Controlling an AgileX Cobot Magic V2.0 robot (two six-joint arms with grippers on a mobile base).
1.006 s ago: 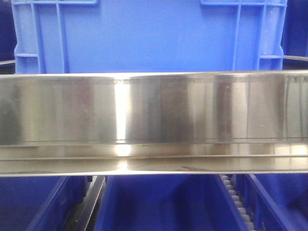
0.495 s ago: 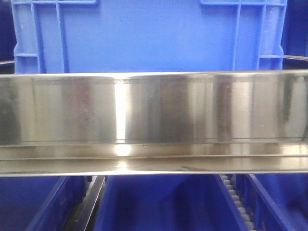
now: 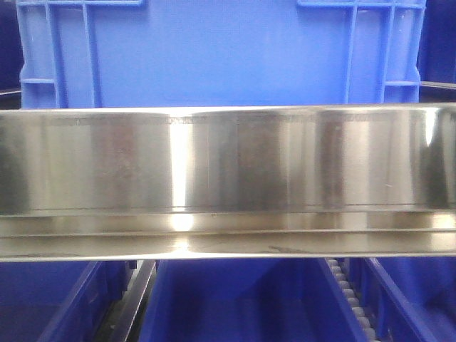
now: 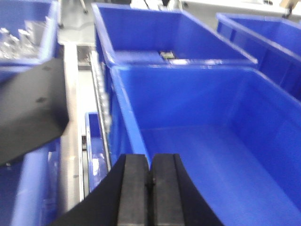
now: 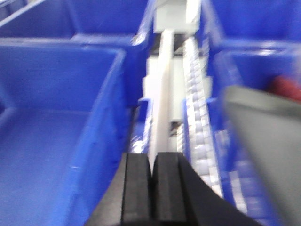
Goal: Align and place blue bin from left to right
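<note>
The front view tells you little. A polished steel band (image 3: pixel 228 178) spans the full width across the middle. Above it stands a blue crate wall (image 3: pixel 214 53), cut off by the top edge. Whether that is the task's crate cannot be told from here.

In the left wrist view, the blue bin (image 4: pixel 202 141) fills the centre and right of the frame. It is open, its floor is bare, and its right wall and near edge run out of the picture. The left tool (image 4: pixel 150 188) sits at the bottom centre, over the bin's near left corner. Its pads are pressed together with nothing between them. A rear bin (image 4: pixel 155 37) stands just behind the far rim; whether the two touch cannot be told. A roller track (image 4: pixel 101 108) runs close along the bin's left wall, leaving little room on that side. A blurred black plate (image 4: pixel 30 113) covers the middle left.

The right wrist view is smeared. The right tool (image 5: pixel 151 188) is also fully closed and holds nothing. It hangs over the narrow gap between a left-hand crate (image 5: pixel 56 117) and a pale rail (image 5: pixel 162 94) with white rollers (image 5: pixel 197 117) beside it. A grey blur (image 5: pixel 263 150) hides the lower right. A red object (image 5: pixel 287 87) behind it is too soft to name.
</note>
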